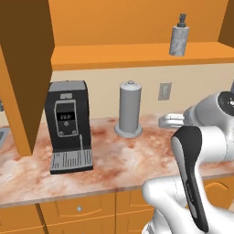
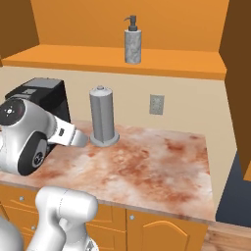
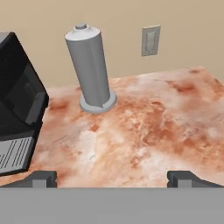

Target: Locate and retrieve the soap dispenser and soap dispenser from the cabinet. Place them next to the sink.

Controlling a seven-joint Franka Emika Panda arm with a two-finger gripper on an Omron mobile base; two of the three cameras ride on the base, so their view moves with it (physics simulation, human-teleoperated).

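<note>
Gripper [image 3: 112, 177] hangs low over the table [image 3: 148, 127], its tips spread wide and holding nothing. One soap dispenser [image 1: 178, 40] – mottled grey, dark pump – stands upright on the cabinet [image 1: 137, 55] shelf above. Likely rigid, light and slick; best pinched around its body, not the pump. Marbled table, a plain grey cylinder [image 3: 89, 70] and a coffee machine [image 1: 68, 123] below.

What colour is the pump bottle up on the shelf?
The soap dispenser is mottled light grey with a dark grey pump, clearest in the right base view.
</note>
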